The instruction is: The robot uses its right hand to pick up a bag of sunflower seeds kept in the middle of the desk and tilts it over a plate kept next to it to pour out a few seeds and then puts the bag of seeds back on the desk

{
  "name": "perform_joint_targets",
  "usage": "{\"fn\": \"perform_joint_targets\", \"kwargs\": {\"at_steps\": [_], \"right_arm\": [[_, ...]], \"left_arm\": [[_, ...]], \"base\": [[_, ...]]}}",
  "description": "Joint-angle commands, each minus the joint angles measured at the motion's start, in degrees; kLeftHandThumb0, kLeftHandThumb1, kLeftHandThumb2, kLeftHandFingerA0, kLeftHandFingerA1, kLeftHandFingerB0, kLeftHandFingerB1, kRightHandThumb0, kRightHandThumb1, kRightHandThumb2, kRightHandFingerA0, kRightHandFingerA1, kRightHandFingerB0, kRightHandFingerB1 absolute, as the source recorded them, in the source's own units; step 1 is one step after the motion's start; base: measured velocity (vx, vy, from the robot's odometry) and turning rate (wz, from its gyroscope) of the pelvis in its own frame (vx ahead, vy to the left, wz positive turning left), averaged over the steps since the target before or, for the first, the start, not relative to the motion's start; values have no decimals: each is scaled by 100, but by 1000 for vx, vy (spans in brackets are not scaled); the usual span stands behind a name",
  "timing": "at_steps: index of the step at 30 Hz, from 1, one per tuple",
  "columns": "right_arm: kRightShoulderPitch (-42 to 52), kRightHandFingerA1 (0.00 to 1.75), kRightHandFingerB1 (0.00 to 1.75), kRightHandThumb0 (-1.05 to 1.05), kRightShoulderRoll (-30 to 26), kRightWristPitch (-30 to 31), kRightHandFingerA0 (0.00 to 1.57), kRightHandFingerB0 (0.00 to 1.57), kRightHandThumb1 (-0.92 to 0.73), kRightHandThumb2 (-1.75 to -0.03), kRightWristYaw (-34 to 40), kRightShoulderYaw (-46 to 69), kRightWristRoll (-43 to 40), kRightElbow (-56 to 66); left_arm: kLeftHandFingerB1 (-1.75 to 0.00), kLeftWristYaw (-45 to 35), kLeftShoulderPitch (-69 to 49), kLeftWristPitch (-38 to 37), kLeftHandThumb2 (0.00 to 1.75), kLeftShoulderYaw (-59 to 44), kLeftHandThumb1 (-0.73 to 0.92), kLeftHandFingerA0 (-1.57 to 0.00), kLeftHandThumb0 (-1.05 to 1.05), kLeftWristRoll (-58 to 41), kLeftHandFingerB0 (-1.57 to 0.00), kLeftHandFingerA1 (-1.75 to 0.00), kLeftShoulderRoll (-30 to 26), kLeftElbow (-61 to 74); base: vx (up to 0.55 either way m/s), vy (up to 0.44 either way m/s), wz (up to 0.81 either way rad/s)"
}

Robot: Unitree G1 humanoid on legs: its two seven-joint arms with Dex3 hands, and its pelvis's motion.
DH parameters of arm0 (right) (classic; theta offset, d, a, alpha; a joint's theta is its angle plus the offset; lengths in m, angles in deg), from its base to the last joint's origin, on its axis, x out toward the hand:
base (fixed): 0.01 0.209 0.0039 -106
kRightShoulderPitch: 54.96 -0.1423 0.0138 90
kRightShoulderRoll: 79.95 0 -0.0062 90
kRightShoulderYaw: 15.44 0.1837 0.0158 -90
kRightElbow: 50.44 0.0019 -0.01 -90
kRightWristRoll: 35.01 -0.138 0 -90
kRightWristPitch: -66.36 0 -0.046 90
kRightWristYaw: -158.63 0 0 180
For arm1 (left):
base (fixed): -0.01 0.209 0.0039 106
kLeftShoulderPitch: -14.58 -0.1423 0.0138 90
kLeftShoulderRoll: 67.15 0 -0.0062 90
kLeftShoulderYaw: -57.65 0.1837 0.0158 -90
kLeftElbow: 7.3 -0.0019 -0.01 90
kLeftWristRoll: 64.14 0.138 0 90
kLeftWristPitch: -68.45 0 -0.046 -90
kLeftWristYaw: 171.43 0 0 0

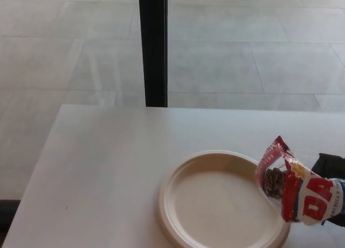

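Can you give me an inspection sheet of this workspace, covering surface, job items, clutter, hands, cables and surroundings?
Surface: white desk, bare apart from the job's things.
Job's things: red and white bag of sunflower seeds, open, tilted with its mouth over the right rim of the plate; seeds visible inside the bag; none seen on the plate.
Clutter: nothing seen.
Hands: right hand at the right edge, behind the bag, holding it; left hand not in view.
Cables: nothing seen.
Surroundings: tiled floor; black upright post beyond the desk.
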Motion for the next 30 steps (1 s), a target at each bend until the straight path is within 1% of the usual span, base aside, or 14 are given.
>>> {"fn": "perform_joint_targets", "kwargs": {"at_steps": [1, 3, 6, 7, 8, 15, 16, 22, 24, 25, 26, 28, 29, 30], "right_arm": [[-434, 175, 165, -15, -273, 35, 82, 72, -53, -123, -261, -118, 225, -20], [-636, 174, 162, -16, -345, 207, 81, 72, -54, -118, -372, -164, 286, 26], [-874, 172, 159, -15, -428, 443, 80, 70, -58, -112, -484, -222, 367, 75], [-979, 175, 161, -17, -456, 498, 79, 68, -59, -111, -556, -243, 363, 64], [-1149, 175, 161, -19, -481, 389, 81, 69, -57, -115, -530, -298, 435, -81], [-1440, 175, 163, -24, -581, 592, 79, 67, -61, -107, -607, -446, 617, -37], [-1475, 175, 158, -24, -612, 611, 77, 64, -67, -89, -599, -496, 713, -30], [-1621, 173, 156, -25, -708, 631, 81, 68, -68, -92, -685, -652, 911, -10], [-1711, 173, 154, -24, -770, 617, 77, 65, -70, -83, -682, -736, 1052, -19], [-1738, 175, 145, -25, -787, 660, 79, 59, -66, -75, -689, -769, 1106, -8], [-1794, 125, 81, -26, -840, 826, 82, 72, -67, -82, -793, -815, 1199, 101], [-1846, 135, 97, -27, -853, 884, 85, 73, -65, -87, -800, -848, 1244, 85], [-1867, 99, 70, -23, -872, 888, 75, 72, -68, -84, -805, -860, 1272, 96], [-1953, 121, 74, -24, -913, 907, 82, 78, -69, -83, -868, -870, 1298, 117]], "left_arm": [[-40, 46, -53, -92, 77, 82, 69, -39, -83, 141, -35, -54, -156, -5], [-35, 56, -48, -53, 65, 85, 80, -40, -79, 130, -39, -50, -169, -20], [-34, 82, -37, -39, 65, 97, 81, -41, -78, 131, -39, -48, -164, -36], [-39, 77, -36, -34, 76, 66, 68, -39, -83, 95, -35, -51, -156, -42], [-35, 34, -23, -7, 64, 19, 79, -39, -76, 39, -39, -48, -162, -35], [-35, 36, -42, -93, 65, 70, 81, -38, -77, 90, -38, -51, -170, -1], [-36, 45, -51, -122, 65, 100, 82, -39, -78, 121, -38, -52, -175, 7], [-40, -10, -31, -100, 76, 43, 69, -38, -82, 61, -34, -54, -187, 3], [-36, -52, 29, -43, 64, 30, 80, -39, -78, 41, -39, -51, -209, 18], [-36, -51, 30, -55, 65, 39, 81, -39, -78, 51, -40, -51, -212, 21], [-36, -29, 60, -28, 65, 37, 80, -39, -78, 55, -38, -50, -211, 14], [-35, -32, 75, 23, 65, 17, 80, -40, -77, 34, -38, -50, -213, 10], [-35, -18, 76, 17, 64, 21, 80, -40, -77, 44, -39, -51, -212, 7], [-35, 5, 73, -3, 65, 41, 81, -40, -75, 73, -39, -50, -220, 3]], "base": [[0, 0, 0], [0, 0, 0], [0, 0, 0], [0, 0, 0], [0, 0, 0], [0, 0, 0], [0, 0, 0], [0, 0, 0], [0, 0, 0], [0, 0, 0], [0, 0, 0], [0, 0, 0], [0, 0, 0], [0, 0, 0]]}}
